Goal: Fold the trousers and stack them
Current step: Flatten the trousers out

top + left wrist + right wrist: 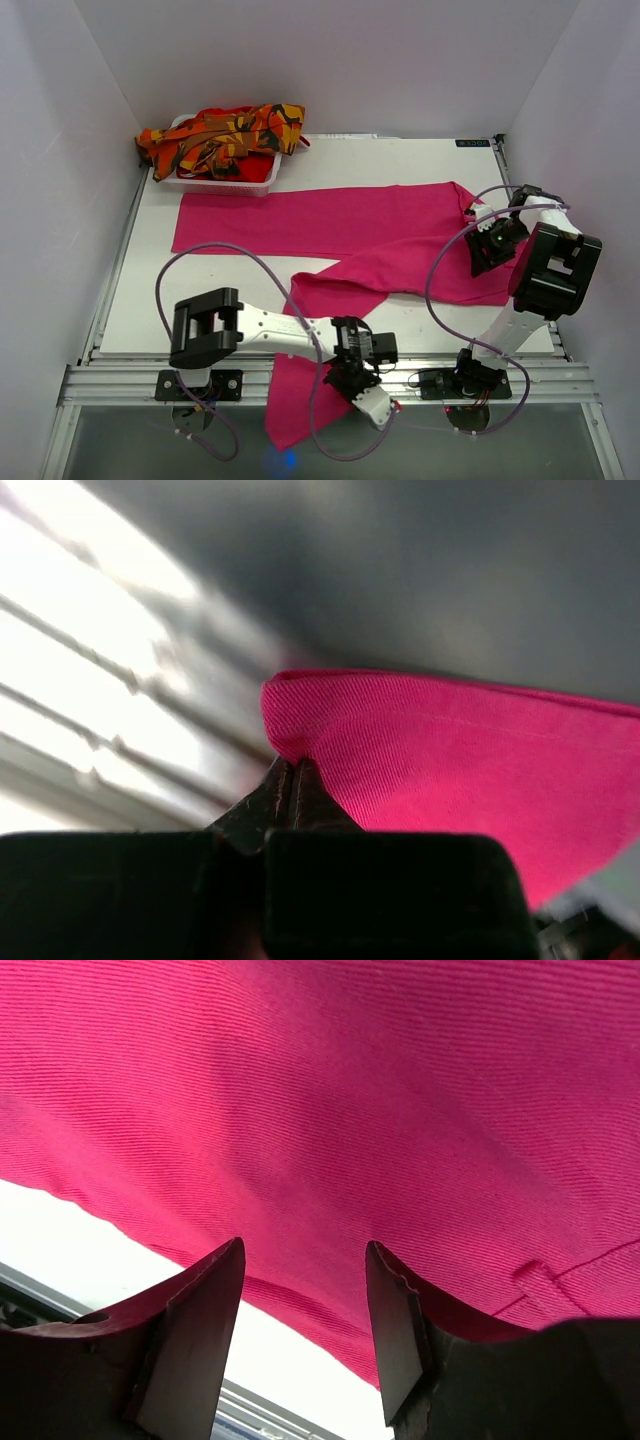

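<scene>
A white slotted plastic basket (220,186) sits at the far left corner of the white tabletop (200,290), which is enclosed by plain pale walls (350,60) and edged along its near side by a metal rail (120,385).

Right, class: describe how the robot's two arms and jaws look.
The left arm and right arm have white links joined by chunky black joint housings. A thin lilac cable loops along each. A small green light glows on the right wrist. The jaws are dark wedges tapering to thin tips.
</scene>
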Robot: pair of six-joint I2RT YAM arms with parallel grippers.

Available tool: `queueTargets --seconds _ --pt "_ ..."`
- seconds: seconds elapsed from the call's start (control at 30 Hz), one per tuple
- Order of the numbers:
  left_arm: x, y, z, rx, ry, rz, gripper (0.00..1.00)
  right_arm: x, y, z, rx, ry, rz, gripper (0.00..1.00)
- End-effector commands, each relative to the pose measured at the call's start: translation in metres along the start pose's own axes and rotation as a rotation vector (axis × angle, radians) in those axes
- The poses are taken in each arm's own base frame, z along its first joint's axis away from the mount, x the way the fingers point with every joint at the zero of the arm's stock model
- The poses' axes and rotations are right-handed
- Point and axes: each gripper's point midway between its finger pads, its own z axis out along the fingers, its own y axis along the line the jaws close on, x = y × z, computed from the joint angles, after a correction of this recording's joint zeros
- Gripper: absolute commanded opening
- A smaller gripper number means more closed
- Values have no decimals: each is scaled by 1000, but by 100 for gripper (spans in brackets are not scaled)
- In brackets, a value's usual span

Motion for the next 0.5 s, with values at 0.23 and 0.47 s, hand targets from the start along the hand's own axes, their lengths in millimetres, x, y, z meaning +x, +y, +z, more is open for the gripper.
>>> queueTargets --seconds 0.23,0.47 --pt "181 -63 -184 -248 432 70 0 17 -15 15 12 37 3 56" --pt "267 -91 -229 -337 568 -26 0 15 -22 16 24 41 12 55"
